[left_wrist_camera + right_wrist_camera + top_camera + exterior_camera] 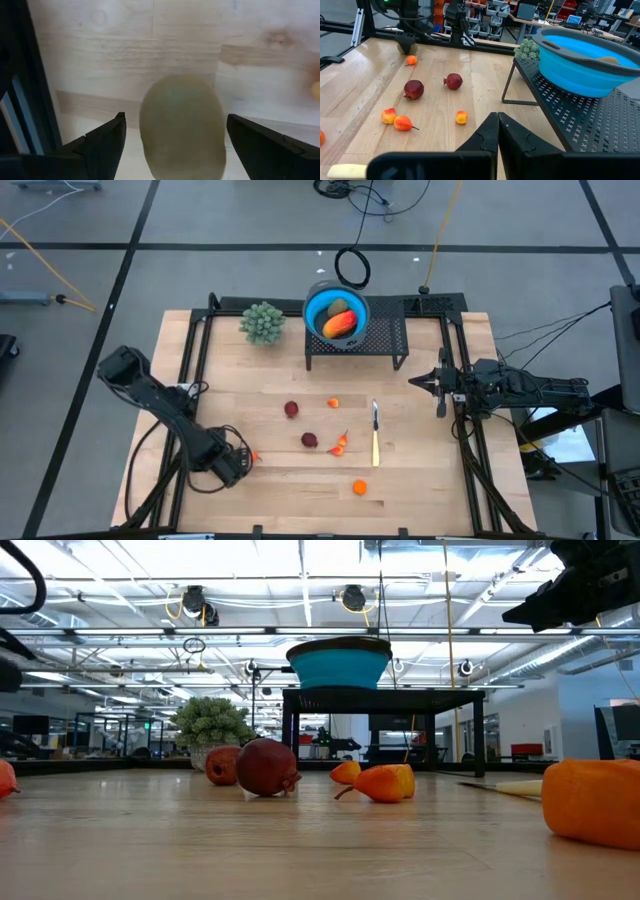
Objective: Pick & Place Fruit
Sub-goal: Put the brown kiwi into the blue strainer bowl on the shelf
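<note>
Wooden table [300, 480], left gripper [172, 145] straddling brownish-green oval [181, 125]

Tally from my station, high view first.

- Dark red round fruits: two, one [291, 409] and another [310, 440], both on the tabletop.
- Small orange fruits: I count four in the right wrist view, [410, 60], [462, 117], [388, 115], [403, 122], and a fifth cut off at the frame edge.
- Brownish-green ovals: two, one on the table [180, 125] and one in the bowl [341, 307].
- Orange-red mango [341, 325]: one.
- Blue bowl [312, 310]: one.
- Black rack [385, 340]: one.
- Bushy plant [263, 322]: one.
- Knife [375, 435]: one.
</note>
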### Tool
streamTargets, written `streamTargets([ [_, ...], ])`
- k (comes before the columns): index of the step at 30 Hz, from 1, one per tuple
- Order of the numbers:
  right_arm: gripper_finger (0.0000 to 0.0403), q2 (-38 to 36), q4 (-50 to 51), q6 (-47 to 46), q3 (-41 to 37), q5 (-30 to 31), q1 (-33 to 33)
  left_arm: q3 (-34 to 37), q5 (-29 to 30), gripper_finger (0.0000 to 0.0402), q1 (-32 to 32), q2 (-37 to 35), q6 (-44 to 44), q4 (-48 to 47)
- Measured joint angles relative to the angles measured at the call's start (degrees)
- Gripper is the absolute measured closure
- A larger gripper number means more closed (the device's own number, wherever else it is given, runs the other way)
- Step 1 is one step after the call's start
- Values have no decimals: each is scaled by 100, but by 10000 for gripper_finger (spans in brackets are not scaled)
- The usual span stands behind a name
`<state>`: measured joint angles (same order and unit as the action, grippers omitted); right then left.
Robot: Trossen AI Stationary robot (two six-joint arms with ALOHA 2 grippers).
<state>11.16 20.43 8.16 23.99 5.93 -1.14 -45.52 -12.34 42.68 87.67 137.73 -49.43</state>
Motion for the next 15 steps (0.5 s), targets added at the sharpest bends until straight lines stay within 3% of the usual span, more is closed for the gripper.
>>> streamTargets([
  [8,403,0,0,1,0,0,1,-6,34,69,0,186,45,-11],
  [15,403,-1,0,0,0,0,1,-11,83,135,0,215,37,5],
])
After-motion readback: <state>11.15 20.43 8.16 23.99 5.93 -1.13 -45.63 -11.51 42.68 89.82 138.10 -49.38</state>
